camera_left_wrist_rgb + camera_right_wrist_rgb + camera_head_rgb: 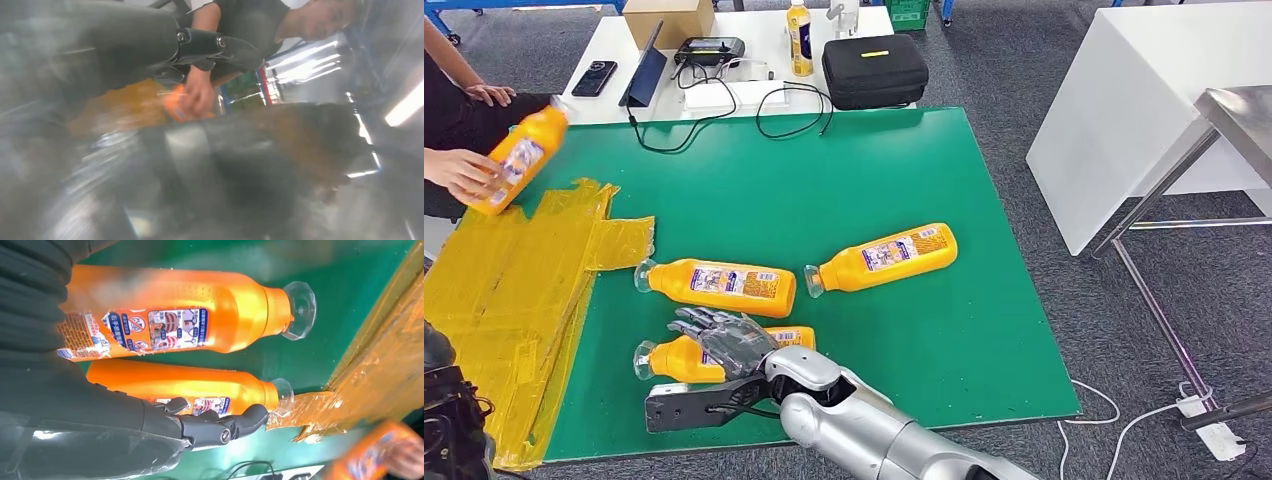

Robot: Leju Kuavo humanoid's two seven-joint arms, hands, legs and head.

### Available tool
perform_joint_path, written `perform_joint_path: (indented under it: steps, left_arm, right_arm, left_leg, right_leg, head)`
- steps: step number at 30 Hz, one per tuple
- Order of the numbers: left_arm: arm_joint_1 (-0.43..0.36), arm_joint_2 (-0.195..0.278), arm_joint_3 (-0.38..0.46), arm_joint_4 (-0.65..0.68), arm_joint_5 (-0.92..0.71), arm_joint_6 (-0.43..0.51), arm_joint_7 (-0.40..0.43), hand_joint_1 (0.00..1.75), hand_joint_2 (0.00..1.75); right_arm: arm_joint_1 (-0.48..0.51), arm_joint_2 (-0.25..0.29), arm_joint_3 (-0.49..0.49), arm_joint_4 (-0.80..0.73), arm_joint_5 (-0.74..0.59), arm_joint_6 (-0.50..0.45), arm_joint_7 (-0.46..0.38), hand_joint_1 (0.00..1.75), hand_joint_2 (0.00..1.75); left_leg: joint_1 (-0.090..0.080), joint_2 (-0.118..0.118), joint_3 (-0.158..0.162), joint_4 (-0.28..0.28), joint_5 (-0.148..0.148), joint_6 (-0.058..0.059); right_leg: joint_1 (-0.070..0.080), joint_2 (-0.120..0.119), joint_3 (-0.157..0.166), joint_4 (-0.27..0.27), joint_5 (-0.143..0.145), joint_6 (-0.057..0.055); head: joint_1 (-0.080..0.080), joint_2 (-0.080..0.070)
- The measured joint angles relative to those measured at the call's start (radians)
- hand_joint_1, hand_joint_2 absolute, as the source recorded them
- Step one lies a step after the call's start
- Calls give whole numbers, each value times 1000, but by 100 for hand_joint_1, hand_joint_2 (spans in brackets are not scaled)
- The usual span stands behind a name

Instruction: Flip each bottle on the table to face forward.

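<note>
Green table [904,170] has three orange bottles lying flat. The right hand [724,342] is hovering above the nearest bottle [669,360], fingers spread, not gripping yet. I'd wrap it mid-body before rolling so it doesn't bump the middle bottle [719,286]. The right wrist view shows the labels; the left hand [150,45] is blurred, can't tell.

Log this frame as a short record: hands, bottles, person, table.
right hand: hovers above the nearest bottle, fingers over its body; not gripping
left hand: blurred in its wrist view, state unclear
middle bottle: lying flat, cap to the left
far bottle: lying flat, cap to the left
person's bottle: held by a person's hand at the table's left edge
surface: green mat, yellow taped patch
</note>
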Motion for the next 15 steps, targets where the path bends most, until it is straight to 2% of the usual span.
perform_joint_path:
  steps: [7,15]
  left_arm:
    - [62,-20,60,-66,23,-35,0,0,0]
    - [85,-37,103,-87,26,-53,0,0,0]
  right_arm:
    - [16,-3,13,10,214,-94,100,0,175]
    - [34,-9,-12,17,309,-71,124,0,175]
  left_leg:
    - [0,0,0,0,0,0]
    - [0,0,0,0,0,0]
  right_leg:
    - [0,0,0,0,0,0]
    - [0,0,0,0,0,0]
  head:
    - [0,0]
    - [0,0]
